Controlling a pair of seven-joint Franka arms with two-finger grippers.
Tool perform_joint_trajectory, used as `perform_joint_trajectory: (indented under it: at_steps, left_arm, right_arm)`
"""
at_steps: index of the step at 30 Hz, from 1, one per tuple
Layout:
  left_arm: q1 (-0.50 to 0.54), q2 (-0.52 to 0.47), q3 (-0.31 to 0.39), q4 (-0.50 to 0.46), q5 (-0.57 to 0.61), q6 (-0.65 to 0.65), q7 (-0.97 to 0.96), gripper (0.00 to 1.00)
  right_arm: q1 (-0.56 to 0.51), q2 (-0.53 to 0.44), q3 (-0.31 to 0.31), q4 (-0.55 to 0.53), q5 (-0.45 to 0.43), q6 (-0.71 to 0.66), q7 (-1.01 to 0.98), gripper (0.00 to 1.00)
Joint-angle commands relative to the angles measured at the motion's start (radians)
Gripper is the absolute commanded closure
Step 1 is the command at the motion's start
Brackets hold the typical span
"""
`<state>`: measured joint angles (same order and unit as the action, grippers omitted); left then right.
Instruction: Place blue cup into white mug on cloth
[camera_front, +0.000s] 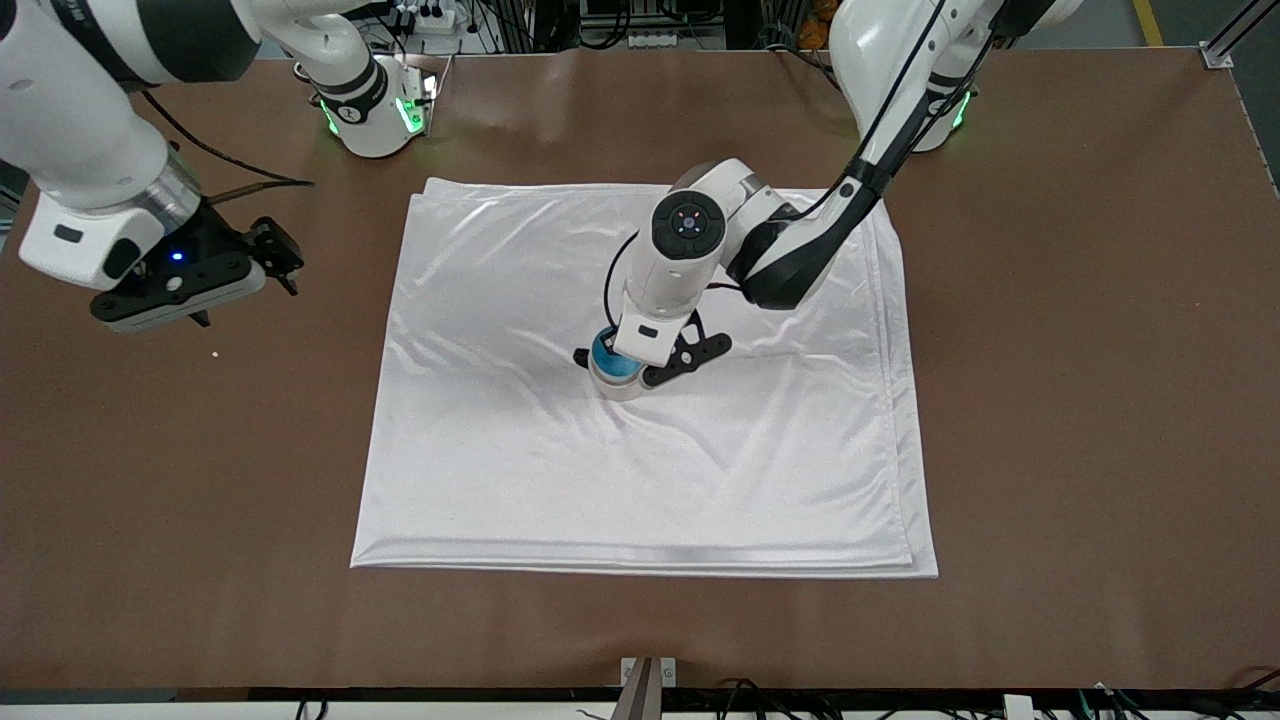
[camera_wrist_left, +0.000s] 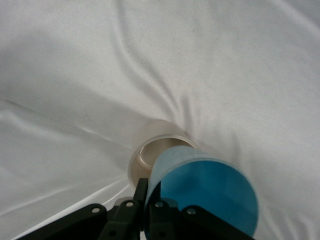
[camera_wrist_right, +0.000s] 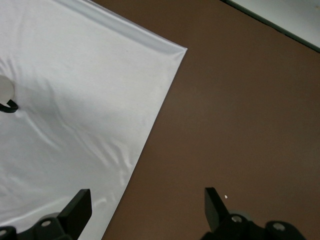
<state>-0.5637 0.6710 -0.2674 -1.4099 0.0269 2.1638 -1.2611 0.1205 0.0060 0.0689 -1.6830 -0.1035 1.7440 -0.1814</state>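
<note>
The white mug (camera_front: 617, 385) stands on the cloth (camera_front: 500, 450) near its middle, its black handle toward the right arm's end. My left gripper (camera_front: 628, 362) is right over it, shut on the wall of the blue cup (camera_front: 607, 352), one finger inside and one outside. In the left wrist view the blue cup (camera_wrist_left: 205, 192) is tilted, its lower end at the mouth of the mug (camera_wrist_left: 157, 145); the gripper (camera_wrist_left: 148, 189) pinches its rim. I cannot tell how deep it sits. My right gripper (camera_front: 245, 298) hangs open and empty over bare table beside the cloth.
The brown table (camera_front: 1080, 400) surrounds the cloth on all sides. The right wrist view shows the cloth's corner (camera_wrist_right: 165, 55), the mug's edge (camera_wrist_right: 5, 89) and my right gripper (camera_wrist_right: 146, 197) above the cloth's border. A small white speck (camera_front: 214, 353) lies on the table.
</note>
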Motion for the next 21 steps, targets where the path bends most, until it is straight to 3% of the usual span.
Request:
perform_joint_trajectory:
  at_steps: [1, 6, 11, 21]
  left_arm:
    - [-0.016, 0.024, 0.016, 0.023, 0.011, 0.004, -0.021, 1.00]
    - [-0.018, 0.038, 0.016, 0.020, 0.018, 0.004, -0.017, 1.00]
    - [-0.034, 0.055, 0.016, 0.020, 0.019, 0.004, -0.017, 1.00]
    - [-0.048, 0.090, 0.017, 0.019, 0.034, 0.005, -0.018, 1.00]
  right_arm:
    - [-0.082, -0.015, 0.014, -0.003, -0.001, -0.032, 0.037, 0.00]
    - [-0.133, -0.028, 0.014, 0.011, 0.004, -0.058, 0.037, 0.00]
    - [-0.203, -0.026, 0.009, 0.042, 0.097, -0.077, 0.037, 0.00]
    - [-0.208, -0.031, 0.008, 0.066, 0.094, -0.101, 0.209, 0.00]
